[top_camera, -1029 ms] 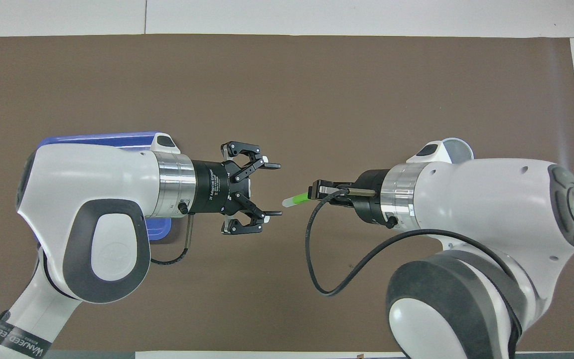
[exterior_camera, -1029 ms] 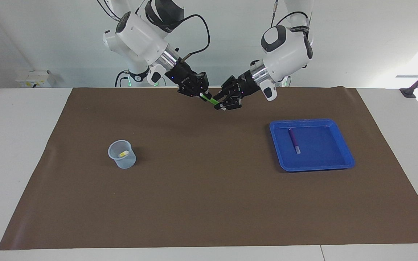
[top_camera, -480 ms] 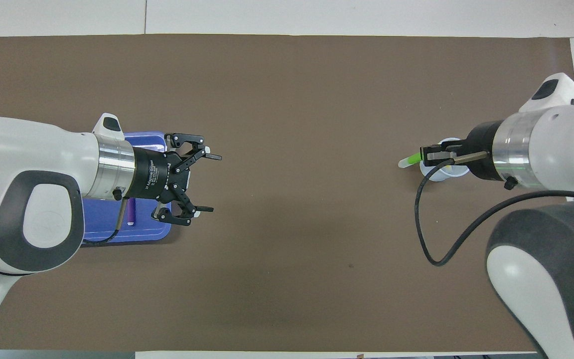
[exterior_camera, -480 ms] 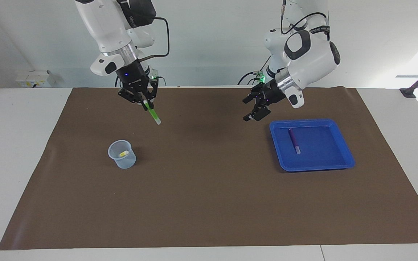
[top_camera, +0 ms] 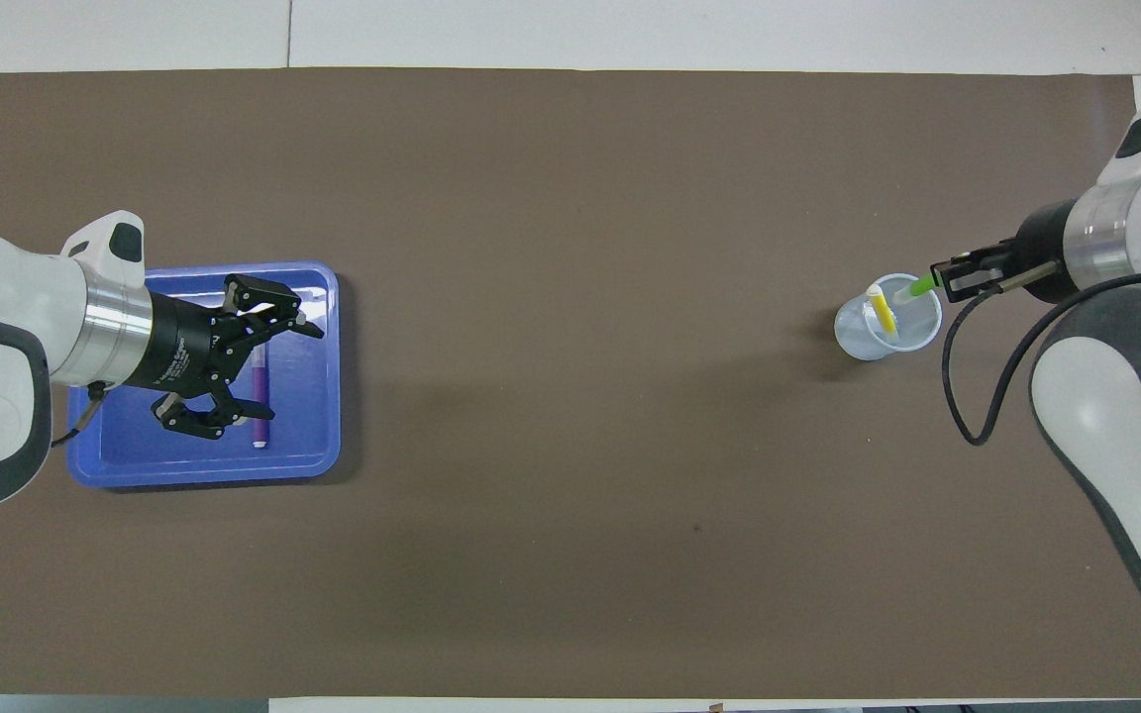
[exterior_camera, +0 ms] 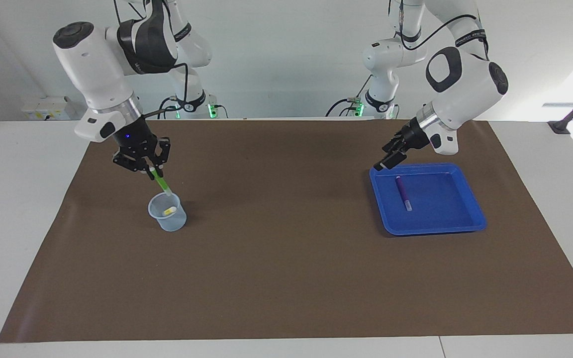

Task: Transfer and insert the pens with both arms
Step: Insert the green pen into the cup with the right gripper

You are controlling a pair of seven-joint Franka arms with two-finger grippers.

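My right gripper [exterior_camera: 150, 169] is shut on the bright green pen [exterior_camera: 163, 185]. It holds the pen tilted, with the lower end at the mouth of the clear plastic cup [exterior_camera: 168, 219]. The yellow pen [exterior_camera: 169, 211] leans inside the cup. In the overhead view the right gripper [top_camera: 953, 278] holds the green pen [top_camera: 922, 287] over the cup [top_camera: 863, 342], beside the yellow pen [top_camera: 882, 307]. My left gripper [exterior_camera: 389, 160] is open and empty in the air over the blue tray [exterior_camera: 470, 191]. The purple pen [exterior_camera: 402, 193] lies flat in the tray. In the overhead view the left gripper [top_camera: 289, 369] covers part of the purple pen [top_camera: 260, 386].
A brown mat [exterior_camera: 286, 258] covers most of the white table. The cup stands toward the right arm's end and the tray [top_camera: 333, 396] toward the left arm's end. The bases of my two arms, with green lights [exterior_camera: 210, 110], stand at the robots' edge of the table.
My right gripper has carried the green pen from mid-table to the cup and lowered it to the cup's mouth. My open left gripper has pulled back from the hand-over spot to over the tray.
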